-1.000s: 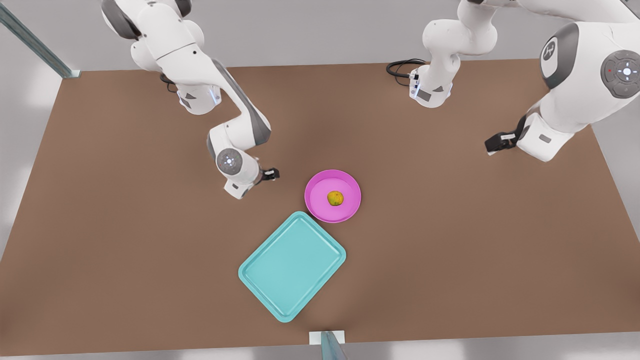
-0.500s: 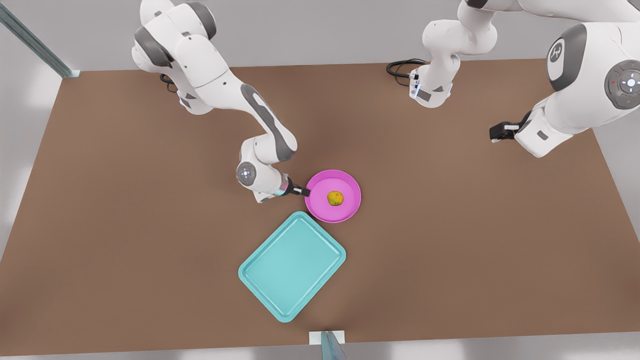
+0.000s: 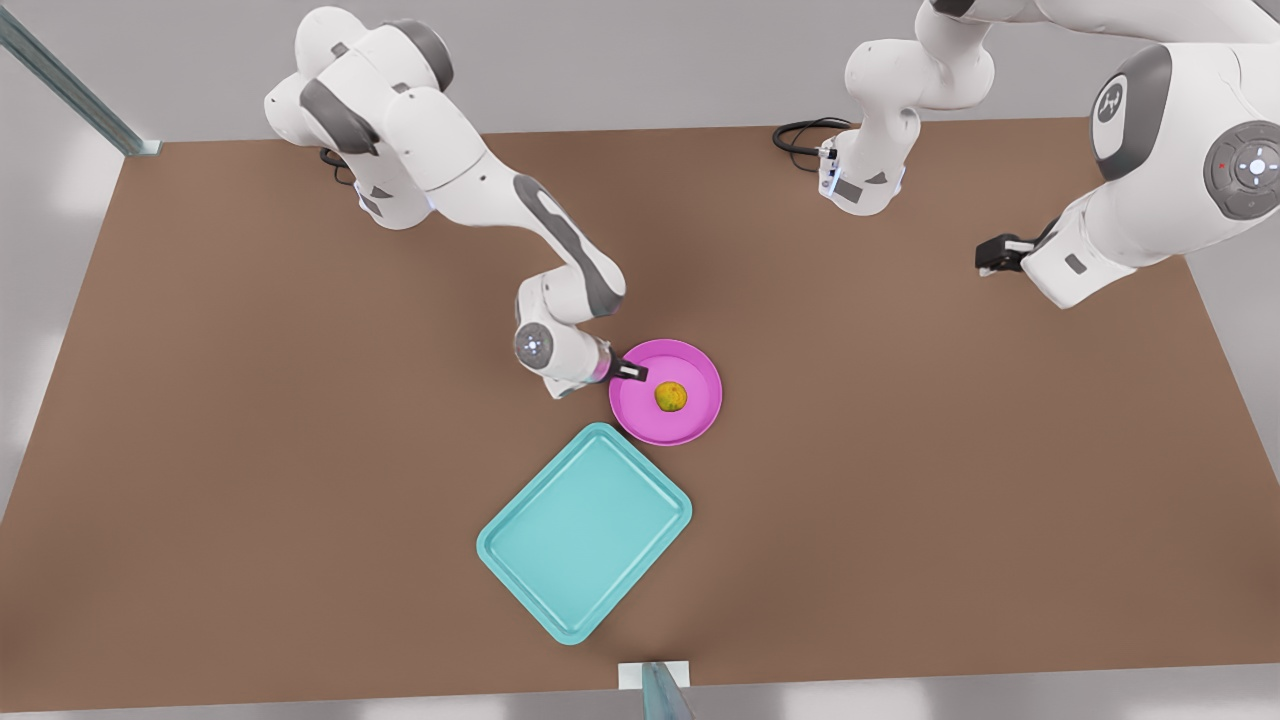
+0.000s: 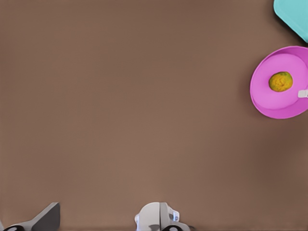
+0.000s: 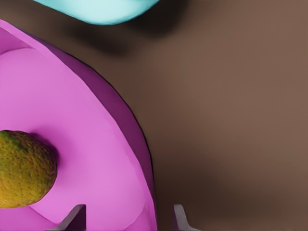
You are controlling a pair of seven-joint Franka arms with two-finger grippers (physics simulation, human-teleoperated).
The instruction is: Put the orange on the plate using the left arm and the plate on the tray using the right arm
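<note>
While the left hand [image 3: 990, 257] waits, the right hand [image 3: 632, 371] straddles the plate [image 3: 690, 425] rim, fingers apart.

Tray [image 3: 584, 531] just beside plate [image 3: 690, 425]; bare table [image 3: 950, 480] on other sides.

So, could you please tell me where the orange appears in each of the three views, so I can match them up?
Front view: the orange lies near the middle of the pink plate, beside the right gripper.
Left wrist view: it sits on the plate far off, near the picture's edge.
Right wrist view: close up on the plate, at the picture's edge.
Shared landmark: the teal tray next to the plate.
</note>
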